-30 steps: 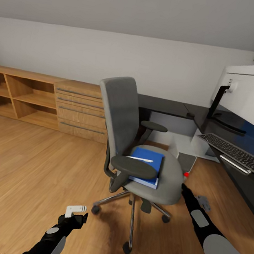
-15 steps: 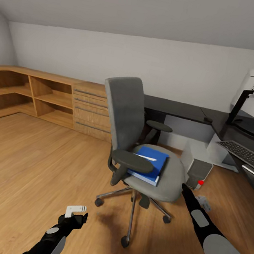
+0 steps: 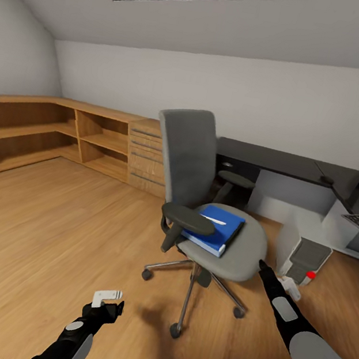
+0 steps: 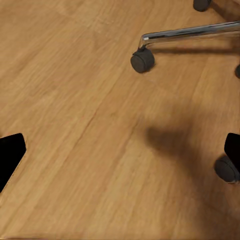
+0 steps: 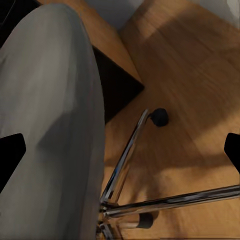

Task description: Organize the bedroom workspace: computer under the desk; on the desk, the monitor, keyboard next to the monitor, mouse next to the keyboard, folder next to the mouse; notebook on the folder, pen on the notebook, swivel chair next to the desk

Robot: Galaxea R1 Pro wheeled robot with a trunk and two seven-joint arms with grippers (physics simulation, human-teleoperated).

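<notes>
The bright blue flat folder [image 3: 215, 229] is seen on the grey upholstered swivel chair [image 3: 210, 208] at twelve o'clock, so fetching it is judged the step in hand, a reach being called for by the empty left gripper [image 4: 120, 150] and right gripper [image 5: 120, 150], fingers spread wide.

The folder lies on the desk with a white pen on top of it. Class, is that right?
Not quite. The head view shows the folder lying on the seat of the swivel chair, not on the desk. The white pen does rest on top.
</notes>
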